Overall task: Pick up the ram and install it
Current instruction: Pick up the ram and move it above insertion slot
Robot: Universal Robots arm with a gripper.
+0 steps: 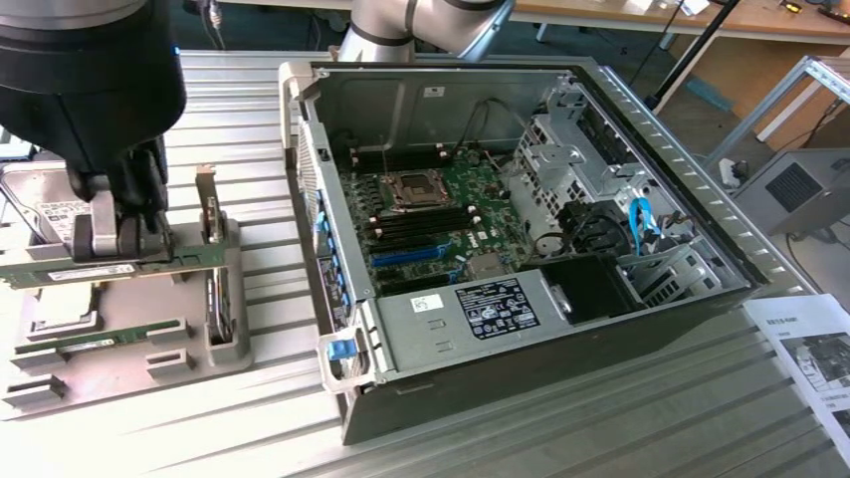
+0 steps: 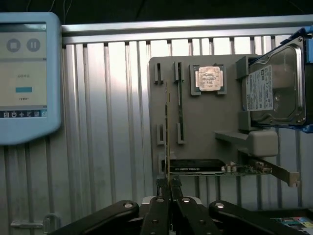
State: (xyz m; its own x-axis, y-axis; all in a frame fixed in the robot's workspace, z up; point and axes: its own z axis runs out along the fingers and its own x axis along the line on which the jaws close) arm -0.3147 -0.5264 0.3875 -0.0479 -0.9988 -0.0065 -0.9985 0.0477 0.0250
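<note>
- Exterior view: the pincer [image 1: 117, 247] is clamped tight on the ram [image 1: 54, 273], at the grey holder [image 1: 199, 349] on the desk [image 1: 266, 418]. The open PC [image 1: 531, 249] is to the exterior view's right.
- Wrist view: the ram [image 2: 166, 127] is seen edge-on, nipped between the closed pincer [image 2: 169, 190] tips.

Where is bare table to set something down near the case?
Bare ribbed table at the exterior view's lower left, beside the parts tray; the strip between tray and computer case; the patch between case and manual. Crowded: the tray, where the gripper grips the ram.
</note>
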